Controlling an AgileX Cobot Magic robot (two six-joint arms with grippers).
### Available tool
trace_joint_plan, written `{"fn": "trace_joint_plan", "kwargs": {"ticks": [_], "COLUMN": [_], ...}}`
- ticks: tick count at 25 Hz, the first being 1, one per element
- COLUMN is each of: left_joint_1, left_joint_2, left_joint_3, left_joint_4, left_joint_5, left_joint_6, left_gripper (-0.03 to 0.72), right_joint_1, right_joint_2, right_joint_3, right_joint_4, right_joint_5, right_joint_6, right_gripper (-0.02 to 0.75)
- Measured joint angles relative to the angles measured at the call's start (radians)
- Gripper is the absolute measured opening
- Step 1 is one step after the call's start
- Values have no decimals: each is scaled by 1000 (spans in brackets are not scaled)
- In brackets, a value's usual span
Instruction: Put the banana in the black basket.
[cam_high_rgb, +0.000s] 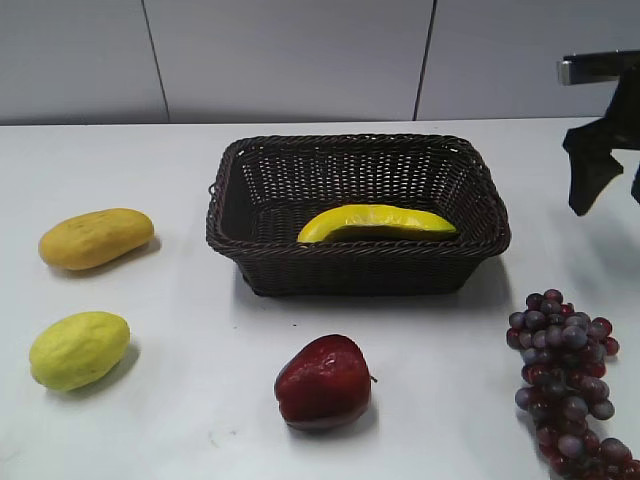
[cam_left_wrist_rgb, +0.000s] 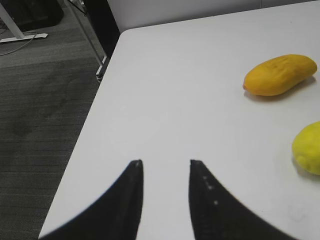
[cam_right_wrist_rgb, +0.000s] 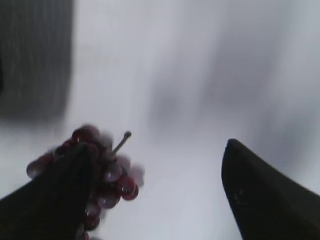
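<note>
The banana (cam_high_rgb: 375, 222) lies inside the black basket (cam_high_rgb: 357, 263), seen only in the exterior view. The right gripper (cam_right_wrist_rgb: 157, 150), jaws spread wide and empty, hangs above the grapes (cam_right_wrist_rgb: 102, 172). The left gripper (cam_left_wrist_rgb: 165, 165), narrowly parted, holds nothing near the orange-yellow fruit (cam_left_wrist_rgb: 280, 75).

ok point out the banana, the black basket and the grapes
banana (cam_high_rgb: 375, 221), exterior view, middle of its yellow body
black basket (cam_high_rgb: 360, 272), exterior view, front woven wall
grapes (cam_high_rgb: 566, 385), exterior view, centre of the bunch
</note>
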Motion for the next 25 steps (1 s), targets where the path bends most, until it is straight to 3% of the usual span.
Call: {"fn": "trace_joint_plan", "kwargs": {"ticks": [6,14,25], "left_joint_1": [0,0,0], "left_joint_2": [0,0,0], "left_joint_3": [0,0,0], "left_joint_4": [0,0,0], "left_joint_5": [0,0,0], "left_joint_6": [0,0,0], "left_gripper": [232,232,232], "right_joint_1": [0,0,0], "right_joint_2": [-235,-636,-1063], "right_joint_3": [292,685,975], "right_joint_4": [0,24,27], "right_joint_5": [-52,-230,-257], "right_joint_6": [9,36,56], "right_gripper": [595,594,594]}}
